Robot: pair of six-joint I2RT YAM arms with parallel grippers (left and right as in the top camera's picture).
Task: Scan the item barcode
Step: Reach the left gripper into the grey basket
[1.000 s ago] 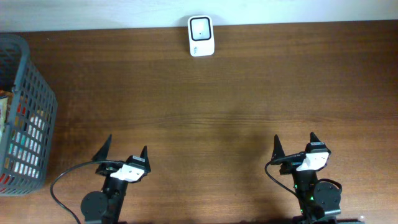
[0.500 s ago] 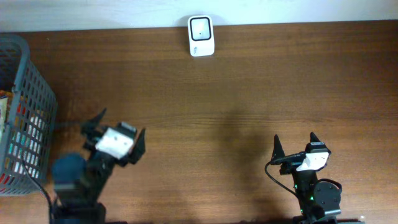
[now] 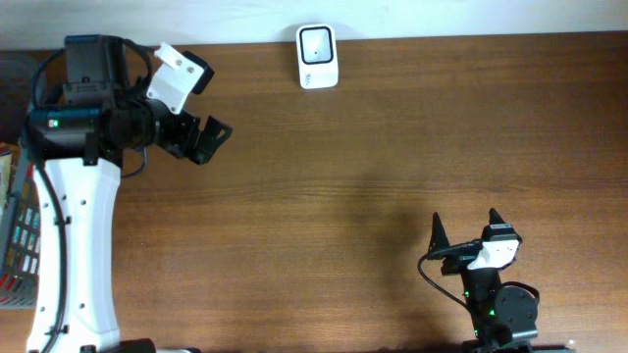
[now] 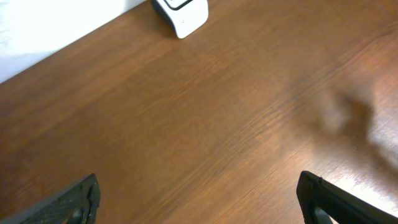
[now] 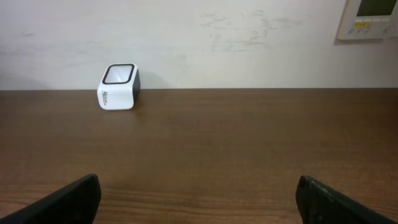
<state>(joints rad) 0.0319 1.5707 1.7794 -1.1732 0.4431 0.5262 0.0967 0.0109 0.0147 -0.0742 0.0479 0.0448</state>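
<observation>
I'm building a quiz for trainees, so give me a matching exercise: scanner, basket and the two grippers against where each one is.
Things:
1 scanner
2 basket
3 left gripper
4 right gripper

Places on the table:
A near edge, right side
B far edge, middle
C left edge
D up in the air, left of the scanner

Pairs: 1-B, 2-C, 3-D, 4-A

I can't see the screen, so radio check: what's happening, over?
Left tool open, empty, over the table. Right tool open, empty, near edge. Scanner at far edge, nothing blocking it.
</observation>
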